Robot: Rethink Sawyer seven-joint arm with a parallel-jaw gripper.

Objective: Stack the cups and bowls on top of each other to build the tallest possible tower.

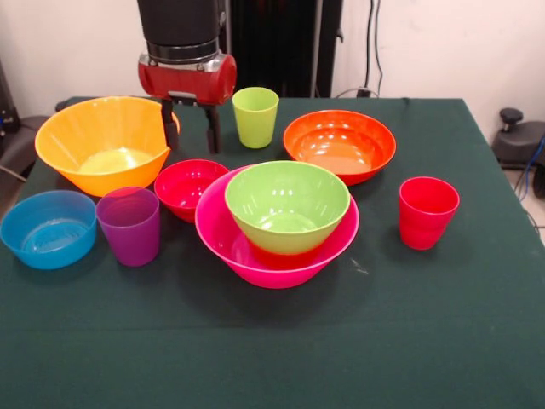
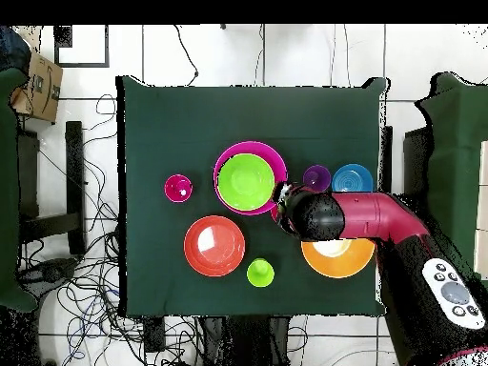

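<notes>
The tower is the wide pink bowl (image 1: 220, 241) with the green bowl (image 1: 287, 203) nested in it; an orange shape (image 1: 281, 254) shows under the green one. My gripper (image 1: 191, 128) is open and empty, hanging just above and behind the small red bowl (image 1: 186, 182), beside the large yellow-orange bowl (image 1: 104, 141). The lime green cup (image 1: 255, 116) stands behind, the orange-red bowl (image 1: 339, 143) to the back right, and the red cup (image 1: 427, 212) to the right. The purple cup (image 1: 129, 225) and blue bowl (image 1: 48, 228) are at the left.
The dark green tablecloth (image 1: 272, 349) covers the table. From above, my arm (image 2: 367, 215) reaches over the yellow-orange bowl (image 2: 338, 258) towards the pink bowl (image 2: 274, 157) and hides the small red bowl. Cables lie on the floor around the table.
</notes>
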